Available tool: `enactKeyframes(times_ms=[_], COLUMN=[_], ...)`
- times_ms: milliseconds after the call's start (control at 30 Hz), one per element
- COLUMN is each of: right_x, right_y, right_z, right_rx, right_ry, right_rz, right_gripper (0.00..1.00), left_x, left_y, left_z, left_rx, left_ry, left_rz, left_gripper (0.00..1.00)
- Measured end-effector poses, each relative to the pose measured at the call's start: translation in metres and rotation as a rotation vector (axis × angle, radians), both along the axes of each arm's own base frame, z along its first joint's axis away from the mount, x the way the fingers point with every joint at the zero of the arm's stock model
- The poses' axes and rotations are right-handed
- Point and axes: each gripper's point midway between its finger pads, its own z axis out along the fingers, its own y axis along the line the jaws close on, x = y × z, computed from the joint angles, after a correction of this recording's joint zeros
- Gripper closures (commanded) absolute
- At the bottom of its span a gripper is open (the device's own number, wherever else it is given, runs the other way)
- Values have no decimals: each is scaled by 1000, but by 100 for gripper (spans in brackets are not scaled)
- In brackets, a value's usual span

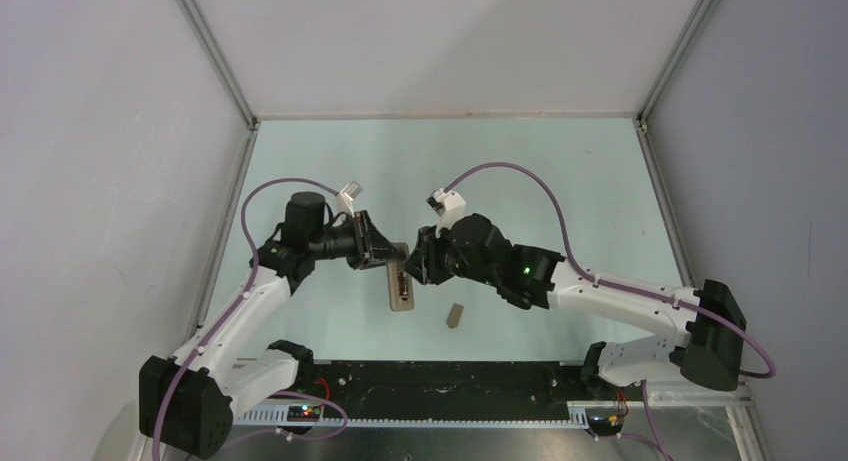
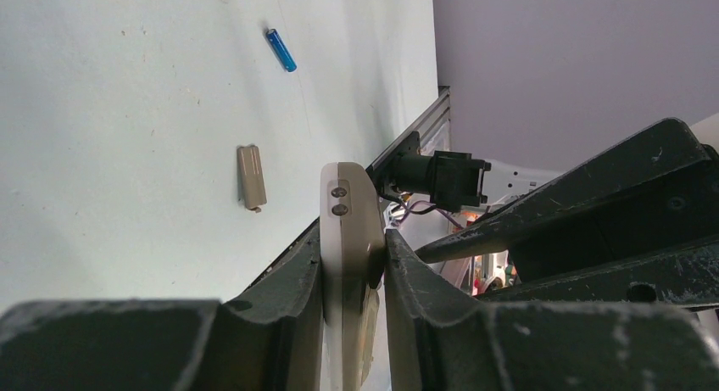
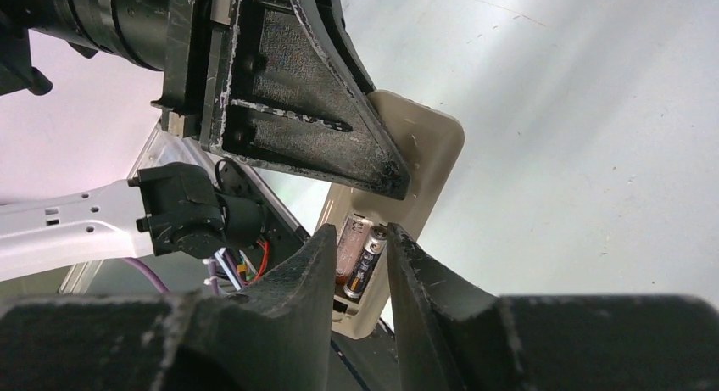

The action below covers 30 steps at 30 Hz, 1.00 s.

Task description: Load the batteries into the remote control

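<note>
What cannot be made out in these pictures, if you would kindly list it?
Face of the remote control: turned away in every view; the left wrist shows only its edge, clamped in the left gripper.
Seating of the dark battery: in the right wrist view the right gripper covers the compartment's near end.
The blue battery from above: seen only by the left wrist, perhaps under an arm in the top view.
</note>
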Motion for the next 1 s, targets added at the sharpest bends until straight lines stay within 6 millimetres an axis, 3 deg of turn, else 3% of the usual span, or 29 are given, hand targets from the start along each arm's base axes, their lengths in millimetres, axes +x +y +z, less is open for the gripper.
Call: enactKeyframes(times_ms=[433,767,1000], right_x=[4,5,0], right_y=[6,6,9], right_z=[-22,-29,-33], right_rx=[-55,-85,-106], right_ry=[21,18,15], right_rz=[9,15,31], right_gripper=[76,87,89], left_x=[-1,-1,-3], left_y=[0,0,2], left_z=[-1,-5,-12], left_rx=[4,17,35], left_ry=[-5,3,40], left_rz=[-8,-9,-1], left_gripper=[100,100,100])
